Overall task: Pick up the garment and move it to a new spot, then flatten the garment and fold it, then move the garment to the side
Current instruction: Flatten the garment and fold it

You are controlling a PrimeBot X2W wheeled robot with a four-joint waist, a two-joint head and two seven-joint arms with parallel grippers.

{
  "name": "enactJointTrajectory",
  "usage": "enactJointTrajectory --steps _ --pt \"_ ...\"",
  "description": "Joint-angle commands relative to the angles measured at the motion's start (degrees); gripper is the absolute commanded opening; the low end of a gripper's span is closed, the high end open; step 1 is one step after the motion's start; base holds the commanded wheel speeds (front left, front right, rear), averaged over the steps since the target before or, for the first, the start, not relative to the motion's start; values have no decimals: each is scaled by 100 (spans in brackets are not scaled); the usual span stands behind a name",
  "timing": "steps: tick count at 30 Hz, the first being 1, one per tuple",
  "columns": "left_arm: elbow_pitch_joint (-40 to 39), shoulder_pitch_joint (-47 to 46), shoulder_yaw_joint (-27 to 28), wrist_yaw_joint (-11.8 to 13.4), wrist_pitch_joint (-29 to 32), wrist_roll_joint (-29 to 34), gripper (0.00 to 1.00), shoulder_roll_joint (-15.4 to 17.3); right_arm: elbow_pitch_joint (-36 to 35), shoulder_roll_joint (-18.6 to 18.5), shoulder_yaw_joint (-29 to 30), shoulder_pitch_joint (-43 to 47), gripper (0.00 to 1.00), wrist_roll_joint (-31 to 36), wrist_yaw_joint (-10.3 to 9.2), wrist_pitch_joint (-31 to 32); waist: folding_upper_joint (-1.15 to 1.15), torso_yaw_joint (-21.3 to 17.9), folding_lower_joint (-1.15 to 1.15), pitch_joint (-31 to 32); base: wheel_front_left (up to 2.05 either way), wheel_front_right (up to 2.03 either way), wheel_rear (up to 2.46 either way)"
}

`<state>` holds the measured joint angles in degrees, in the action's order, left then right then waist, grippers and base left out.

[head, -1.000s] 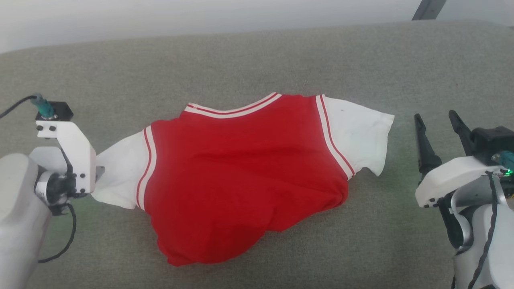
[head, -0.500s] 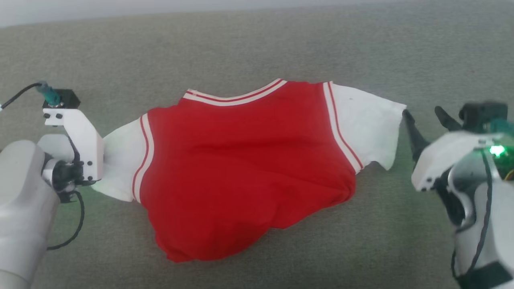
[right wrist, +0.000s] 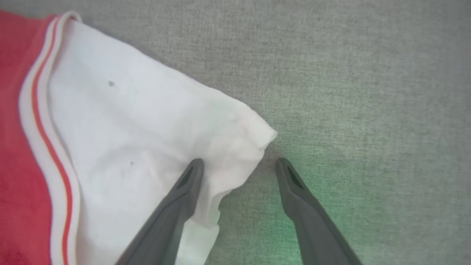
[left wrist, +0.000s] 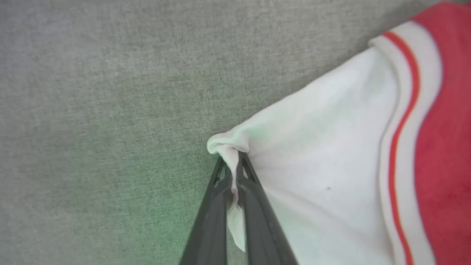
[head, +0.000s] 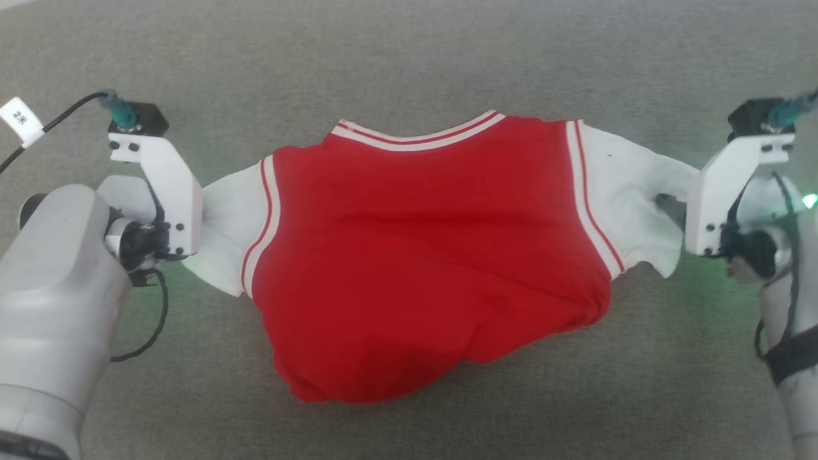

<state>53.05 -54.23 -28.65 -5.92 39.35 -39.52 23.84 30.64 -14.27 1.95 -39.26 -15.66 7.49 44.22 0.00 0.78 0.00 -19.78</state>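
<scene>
Across the middle of the grey fabric surface (head: pixel 409 57) lies the garment (head: pixel 422 255), collar toward the far side. It has a red body, white sleeves, and red-and-white striped trim along the neckline and both sleeve seams. Its lower part is bunched and rounded under, and the sleeves stretch outward to either side. The left claw (left wrist: pixel 232 162) is clamped shut on a pinched fold at the edge of the left sleeve (head: pixel 227 217). The right claw (right wrist: pixel 237 163) stands open at the right sleeve (right wrist: pixel 147 129), one finger lying on the white cloth and the other on bare surface just beside the sleeve's corner.
</scene>
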Motion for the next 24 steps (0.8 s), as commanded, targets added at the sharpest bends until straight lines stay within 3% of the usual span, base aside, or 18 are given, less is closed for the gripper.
enactJointTrajectory --steps 1,3,4,5,24 --pt "102 44 -64 -34 -62 -16 0 -161 193 -8 -53 -50 100 28 1 223 0 65 0 -61 0 0 0" --pt "182 -8 -66 -48 -121 -60 0 -219 386 27 -139 -98 95 -30 2 464 0 102 0 -90 0 0 0" --pt "224 -28 -80 -61 -160 -70 0 -244 428 18 -219 -139 30 -33 2 500 0 115 0 -97 0 0 0" --pt "268 -45 -91 -76 -193 -71 0 -257 482 20 -242 -163 0 -96 2 520 0 126 0 -92 0 0 0" --pt "496 -860 -350 -147 -434 -28 0 -138 145 -370 -1235 -879 0 -749 1 -501 0 -111 0 1411 0 0 0"
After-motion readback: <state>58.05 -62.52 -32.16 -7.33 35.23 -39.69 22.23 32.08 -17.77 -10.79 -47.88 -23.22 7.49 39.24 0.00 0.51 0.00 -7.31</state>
